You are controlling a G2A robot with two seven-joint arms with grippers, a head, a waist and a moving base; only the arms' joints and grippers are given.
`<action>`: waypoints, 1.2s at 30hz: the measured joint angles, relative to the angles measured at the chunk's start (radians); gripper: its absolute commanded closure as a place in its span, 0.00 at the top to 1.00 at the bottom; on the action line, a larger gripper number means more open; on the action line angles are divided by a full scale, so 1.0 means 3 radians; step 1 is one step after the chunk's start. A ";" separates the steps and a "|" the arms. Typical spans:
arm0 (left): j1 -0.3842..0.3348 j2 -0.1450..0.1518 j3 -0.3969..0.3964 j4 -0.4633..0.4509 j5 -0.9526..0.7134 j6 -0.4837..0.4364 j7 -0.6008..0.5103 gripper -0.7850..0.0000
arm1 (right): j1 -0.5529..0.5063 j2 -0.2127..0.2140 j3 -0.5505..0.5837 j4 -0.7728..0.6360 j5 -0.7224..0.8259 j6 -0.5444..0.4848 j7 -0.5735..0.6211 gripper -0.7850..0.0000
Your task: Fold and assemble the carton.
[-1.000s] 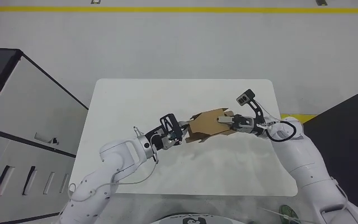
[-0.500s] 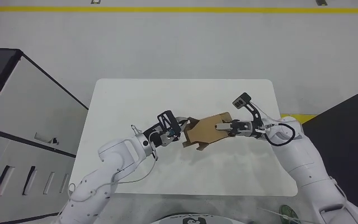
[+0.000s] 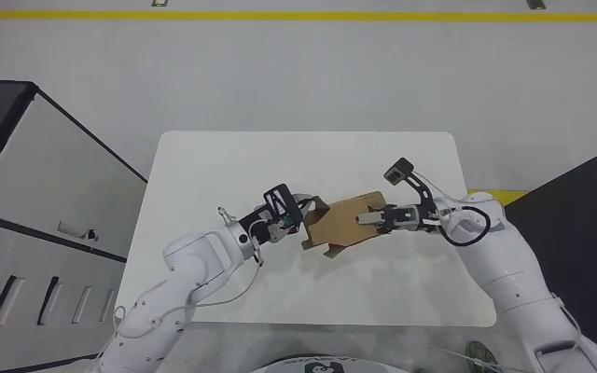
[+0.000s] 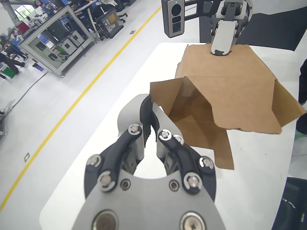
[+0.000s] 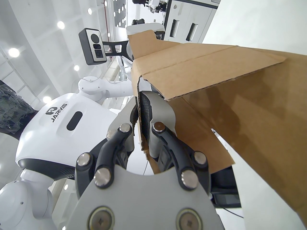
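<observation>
Over the middle of the white rectangular table (image 3: 233, 177), the brown corrugated cardboard carton (image 3: 347, 222) sits half-opened between the left gripper (image 4: 151, 114), jaws pinched on its left flap, and the right gripper (image 5: 142, 113), jaws clamped on its right edge, apparently so the two can square it up.

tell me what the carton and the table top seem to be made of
The carton: corrugated cardboard, plain brown and matte; the right wrist view shows wavy fluting along a cut edge and pressed fold lines. The table: smooth white top with rounded corners, likely laminate or painted board; the look leaves it open.
</observation>
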 measured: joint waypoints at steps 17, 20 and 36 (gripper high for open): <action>-0.0105 -0.0007 0.0064 0.0052 -0.0035 -0.0036 0.0003 0.00 | 0.0021 0.0016 -0.0024 0.0083 0.0043 -0.0007 -0.0007 0.00; -0.0071 0.0001 -0.0003 0.0016 -0.0066 -0.0020 0.0022 0.00 | 0.0016 0.0016 0.0013 0.0138 0.0190 0.0011 0.0011 0.00; 0.0206 0.0051 -0.0277 -0.0024 -0.0276 -0.0133 0.0163 0.00 | -0.0074 -0.0011 0.0184 0.0237 0.0961 0.0174 0.0174 0.00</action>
